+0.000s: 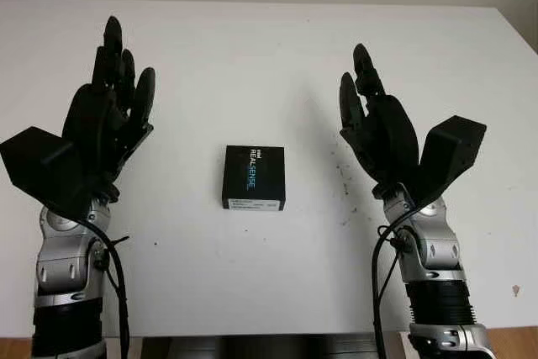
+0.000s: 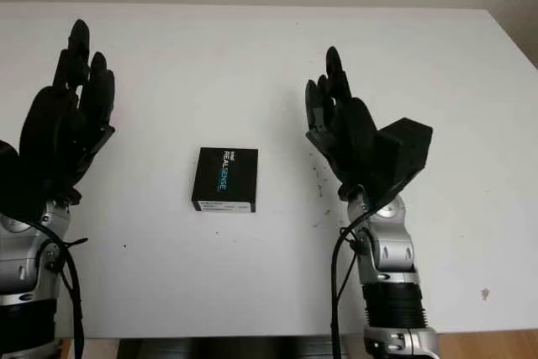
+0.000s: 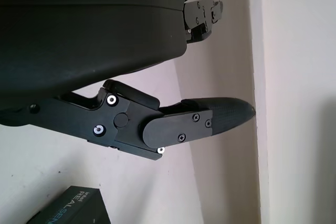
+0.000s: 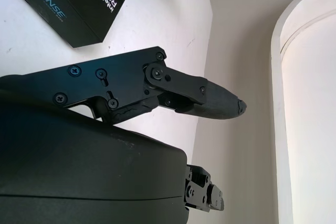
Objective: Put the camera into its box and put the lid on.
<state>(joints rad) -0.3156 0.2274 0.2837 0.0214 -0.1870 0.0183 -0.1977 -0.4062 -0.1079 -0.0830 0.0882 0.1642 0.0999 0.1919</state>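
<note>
A small black box (image 1: 254, 177) printed "RealSense", lid closed, lies flat on the middle of a white table (image 1: 277, 56). The left hand (image 1: 105, 119) is raised above the table well to the box's left, and the right hand (image 1: 378, 128) is raised well to its right. Both hands hold nothing, their fingers (image 1: 112, 44) released and extended away from the robot.

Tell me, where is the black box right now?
In the eye views the box lies closed on the white table, near the middle, between the open left hand and the open right hand, touching neither.
</note>
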